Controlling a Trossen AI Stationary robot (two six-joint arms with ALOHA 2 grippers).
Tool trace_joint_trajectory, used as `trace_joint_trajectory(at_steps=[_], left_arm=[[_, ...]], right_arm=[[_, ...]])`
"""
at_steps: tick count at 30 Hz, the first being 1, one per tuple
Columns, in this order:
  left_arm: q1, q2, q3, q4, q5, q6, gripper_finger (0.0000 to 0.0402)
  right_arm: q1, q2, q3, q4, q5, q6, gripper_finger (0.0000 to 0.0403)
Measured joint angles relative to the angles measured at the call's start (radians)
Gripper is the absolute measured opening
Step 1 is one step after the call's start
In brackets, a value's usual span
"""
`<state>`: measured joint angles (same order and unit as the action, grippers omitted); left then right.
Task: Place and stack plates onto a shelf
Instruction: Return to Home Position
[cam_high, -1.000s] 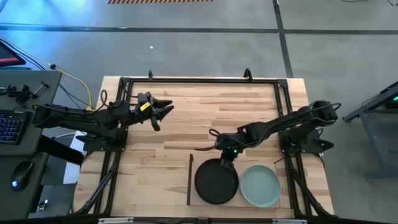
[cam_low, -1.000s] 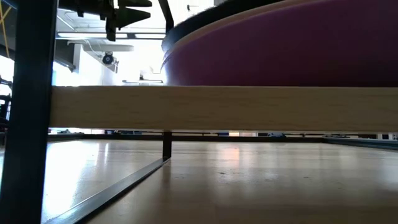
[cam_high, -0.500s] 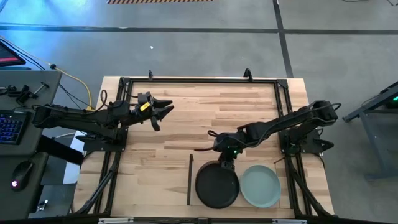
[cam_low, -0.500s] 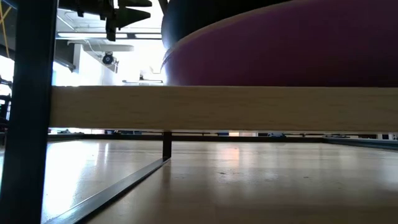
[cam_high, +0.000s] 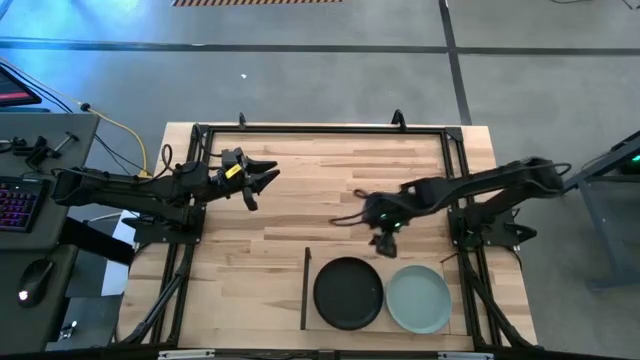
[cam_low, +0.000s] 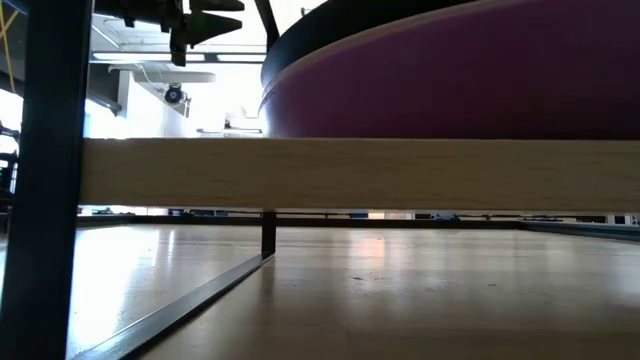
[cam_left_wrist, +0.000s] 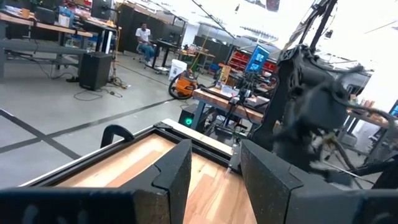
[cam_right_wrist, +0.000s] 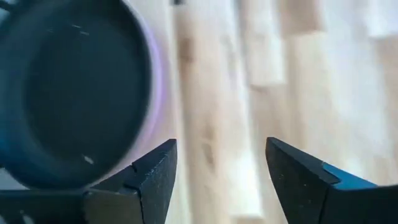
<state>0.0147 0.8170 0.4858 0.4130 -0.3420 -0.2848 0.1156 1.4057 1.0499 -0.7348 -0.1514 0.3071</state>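
The black plate (cam_high: 348, 293) tops the stack at the left end of the shelf (cam_high: 318, 262), close to the thin dark strip (cam_high: 304, 290) that marks that end. In the low view a purple plate (cam_low: 450, 90) sits on the pale wooden shelf, with the black plate's dark rim (cam_low: 330, 22) above it. Whether another plate lies between them cannot be told. In the right wrist view the black plate (cam_right_wrist: 74, 93) shows a sliver of purple (cam_right_wrist: 153, 74) along one side. A pale blue-green plate (cam_high: 418, 299) lies alone on the right half of the shelf, just beside the stack. The low view shows the shelf's front edge (cam_low: 350, 175) raised above the counter (cam_low: 400, 290) on a thin dark post (cam_low: 268, 235).

The right arm (cam_high: 470, 185) reaches in over the counter (cam_high: 300, 200). The right jaws hang over bare wood just behind the shelf, near the gap between the two plates. They are spread apart and grasp nothing. The left arm (cam_high: 120, 188) waits along the counter's left side. The left jaws point toward the middle, well apart from the shelf, also released and empty.
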Motion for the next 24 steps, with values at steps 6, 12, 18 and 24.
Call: trace_joint_trajectory(at_steps=[6,12,18,24], left_arm=[[0.0,0.0,0.0,-0.007,-0.003,0.0,0.0129],[0.0,0.0,0.0,-0.006,-0.008,0.0,0.0129],[0.0,0.0,0.0,-0.006,-0.051,0.0,0.0129],[0.0,0.0,0.0,-0.004,-0.042,-0.018,0.0129]], right_arm=[[-0.056,-0.267,-0.237,0.009,0.046,0.092,0.0227],[-0.064,-0.509,-0.498,0.316,0.097,0.313,0.0227],[-0.064,-0.577,-0.638,0.883,0.412,0.189,0.0226],[-0.11,-0.57,-0.543,0.991,0.448,0.065,0.0226]])
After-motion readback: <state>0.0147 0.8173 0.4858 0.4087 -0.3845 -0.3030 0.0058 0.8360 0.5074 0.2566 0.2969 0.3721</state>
